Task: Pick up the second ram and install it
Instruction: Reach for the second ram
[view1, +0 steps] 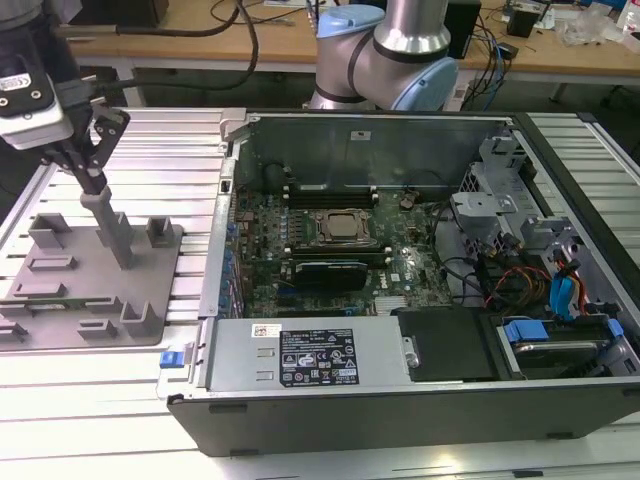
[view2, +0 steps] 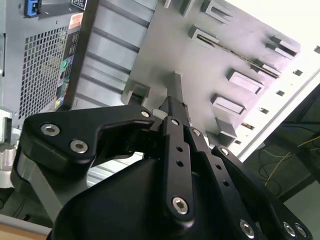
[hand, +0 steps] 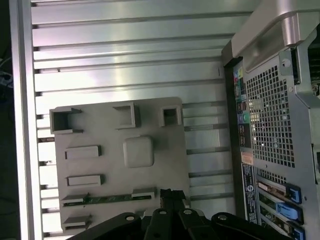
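Observation:
The second ram (hand: 107, 198) is a thin green stick standing on edge in a slot of the grey holder tray (hand: 110, 130); in the second wrist view the ram (view2: 235, 52) is a dark thin line between two holders. My gripper (view1: 95, 188) hangs over the tray at the exterior view's left, its black fingers drawn together and empty. In the first wrist view the gripper (hand: 170, 193) sits just beside one end of the ram. The second wrist view has the gripper (view2: 172, 107) close to an upright post (view2: 175, 82).
The open computer case (view1: 400, 400) lies to the exterior view's right of the tray, with the motherboard and silver processor (view1: 343, 226) exposed. Its perforated rear panel (hand: 272, 120) sits close to the tray. A ribbed metal table (view1: 150, 130) carries everything. The arm's base (view1: 385, 50) stands behind the case.

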